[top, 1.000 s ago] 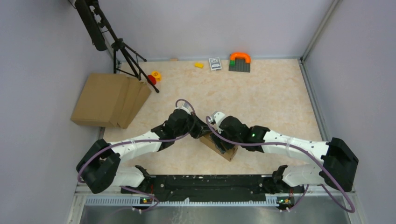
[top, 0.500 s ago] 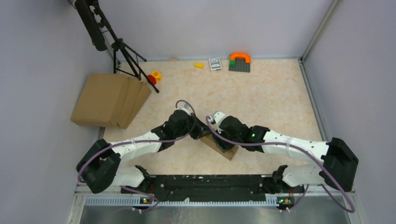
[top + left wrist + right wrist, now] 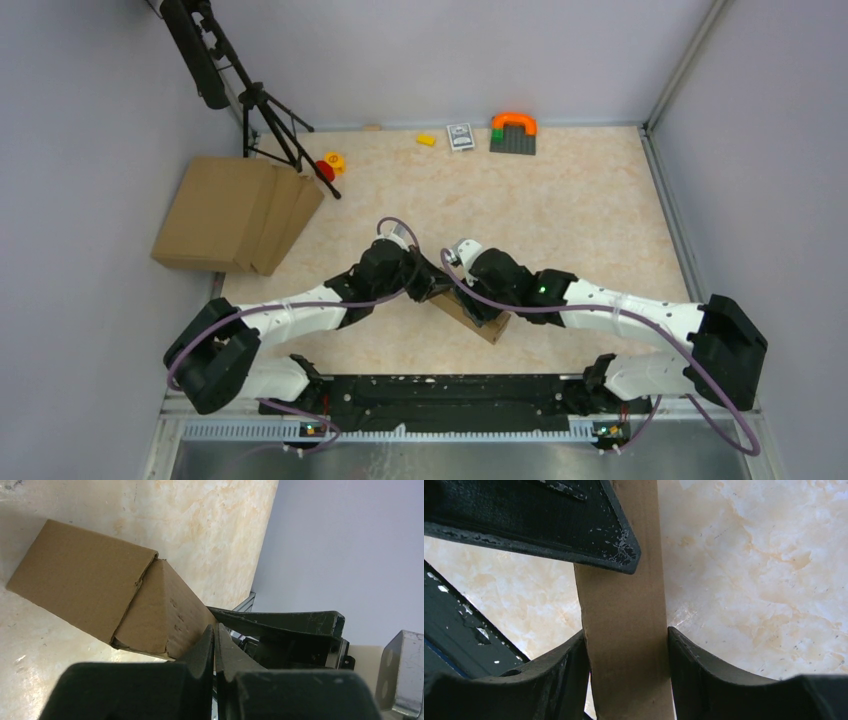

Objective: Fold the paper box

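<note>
The paper box (image 3: pixel 487 326) is a long brown folded piece lying aslant on the marble table between my arms. In the left wrist view the paper box (image 3: pixel 85 580) shows a folded end with a slanted flap. My left gripper (image 3: pixel 215 636) is shut at that end, with nothing between its tips; it also shows in the top view (image 3: pixel 432 286). My right gripper (image 3: pixel 626 647) holds the box (image 3: pixel 624 605) across its width, one finger on each long side; it shows in the top view too (image 3: pixel 480 308).
A bigger pile of flat brown cardboard (image 3: pixel 235 212) lies at the left. A black tripod (image 3: pixel 270 120) stands behind it, with red and yellow toys (image 3: pixel 328 165) beside. At the back wall are a yellow block (image 3: pixel 426 139), a small card box (image 3: pixel 460 135) and a green plate with an orange arch (image 3: pixel 513 133).
My left gripper has drawn back slightly toward the near side. The right arm and the box have stayed almost still.
</note>
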Robot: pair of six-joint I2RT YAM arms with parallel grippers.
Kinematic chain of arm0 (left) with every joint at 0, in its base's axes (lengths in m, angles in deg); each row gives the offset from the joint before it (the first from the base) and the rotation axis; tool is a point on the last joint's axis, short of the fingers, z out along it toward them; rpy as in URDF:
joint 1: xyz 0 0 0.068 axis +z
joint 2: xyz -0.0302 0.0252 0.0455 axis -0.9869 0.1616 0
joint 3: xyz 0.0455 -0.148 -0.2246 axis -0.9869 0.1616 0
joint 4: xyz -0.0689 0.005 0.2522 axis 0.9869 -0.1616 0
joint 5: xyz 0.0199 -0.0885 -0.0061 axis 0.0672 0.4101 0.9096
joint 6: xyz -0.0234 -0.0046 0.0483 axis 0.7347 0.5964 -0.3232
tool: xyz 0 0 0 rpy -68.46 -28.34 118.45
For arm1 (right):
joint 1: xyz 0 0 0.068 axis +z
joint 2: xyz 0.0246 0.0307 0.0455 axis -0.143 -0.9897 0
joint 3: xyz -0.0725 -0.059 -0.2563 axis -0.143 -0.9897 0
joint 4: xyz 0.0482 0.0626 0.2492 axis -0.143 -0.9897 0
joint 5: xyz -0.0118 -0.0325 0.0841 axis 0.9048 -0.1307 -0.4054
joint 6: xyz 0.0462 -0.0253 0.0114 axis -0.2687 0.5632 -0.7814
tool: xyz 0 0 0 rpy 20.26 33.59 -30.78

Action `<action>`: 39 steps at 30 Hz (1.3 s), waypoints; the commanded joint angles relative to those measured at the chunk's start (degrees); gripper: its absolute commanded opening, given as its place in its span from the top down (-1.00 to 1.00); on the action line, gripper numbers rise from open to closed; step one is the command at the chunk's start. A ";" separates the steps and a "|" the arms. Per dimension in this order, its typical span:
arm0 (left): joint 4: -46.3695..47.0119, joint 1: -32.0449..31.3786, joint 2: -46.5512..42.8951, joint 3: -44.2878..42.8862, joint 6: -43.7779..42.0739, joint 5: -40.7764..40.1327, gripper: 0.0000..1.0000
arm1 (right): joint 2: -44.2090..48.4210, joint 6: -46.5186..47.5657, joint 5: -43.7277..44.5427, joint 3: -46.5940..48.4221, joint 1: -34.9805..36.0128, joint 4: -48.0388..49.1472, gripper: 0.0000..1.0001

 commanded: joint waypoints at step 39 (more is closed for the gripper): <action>10.12 -1.84 2.06 6.77 -2.64 -2.97 1.00 | 4.77 -3.48 2.00 4.66 0.81 -1.78 -0.75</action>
